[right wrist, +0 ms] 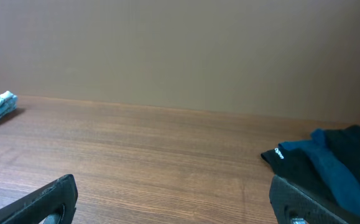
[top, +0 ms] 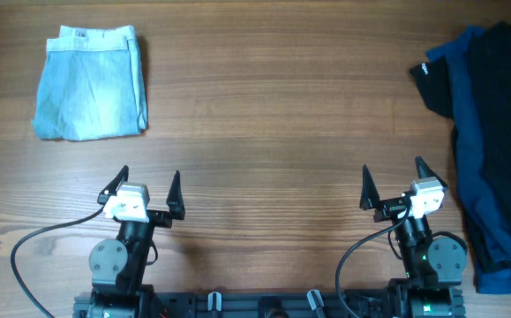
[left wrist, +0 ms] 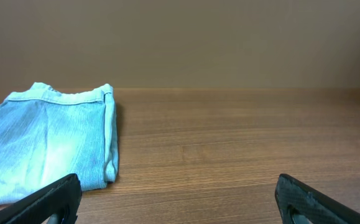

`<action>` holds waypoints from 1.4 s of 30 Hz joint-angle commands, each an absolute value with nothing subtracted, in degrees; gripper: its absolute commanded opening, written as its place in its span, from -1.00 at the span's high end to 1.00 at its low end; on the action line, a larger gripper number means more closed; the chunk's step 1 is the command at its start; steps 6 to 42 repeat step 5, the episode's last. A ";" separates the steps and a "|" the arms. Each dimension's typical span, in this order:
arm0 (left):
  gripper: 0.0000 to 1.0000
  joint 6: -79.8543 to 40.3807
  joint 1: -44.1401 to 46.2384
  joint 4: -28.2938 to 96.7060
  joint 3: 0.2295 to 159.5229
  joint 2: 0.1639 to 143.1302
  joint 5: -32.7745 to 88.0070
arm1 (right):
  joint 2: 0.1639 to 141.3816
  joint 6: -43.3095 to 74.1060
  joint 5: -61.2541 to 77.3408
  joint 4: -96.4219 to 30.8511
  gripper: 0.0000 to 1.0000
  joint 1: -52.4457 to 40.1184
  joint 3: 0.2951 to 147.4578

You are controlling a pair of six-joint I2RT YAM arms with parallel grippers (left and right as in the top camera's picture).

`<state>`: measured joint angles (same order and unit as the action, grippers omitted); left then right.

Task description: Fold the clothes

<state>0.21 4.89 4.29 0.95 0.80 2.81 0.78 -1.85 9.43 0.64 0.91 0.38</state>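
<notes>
Looks finished, judging by the denim shorts (top: pixel 89 84) folded into a compact packet at upper left of the overhead view; waistband toward the top edge, fold along the right side; nearly square, so hardly any long axis; left gripper (top: pixel 149 173) and right gripper (top: pixel 393 165) spread wide, empty, along the bottom; dark garments (top: pixel 493 132) heaped at far right.

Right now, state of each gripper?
left gripper: open, holding nothing.
right gripper: open, holding nothing.
</notes>
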 commanded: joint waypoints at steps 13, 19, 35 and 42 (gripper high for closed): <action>-1.00 1.26 5.15 4.27 0.38 0.38 2.04 | 0.27 -2.85 10.33 0.82 -0.99 0.56 0.30; -1.00 1.26 5.15 4.27 0.38 0.38 2.04 | 0.27 -2.85 10.33 0.82 -0.99 0.56 0.30; -1.00 1.26 5.15 4.27 0.38 0.38 2.04 | 0.27 -2.85 10.33 0.82 -0.99 0.56 0.30; -1.00 1.26 5.15 4.27 0.38 0.38 2.04 | 0.27 -2.85 10.33 0.82 -0.99 0.56 0.30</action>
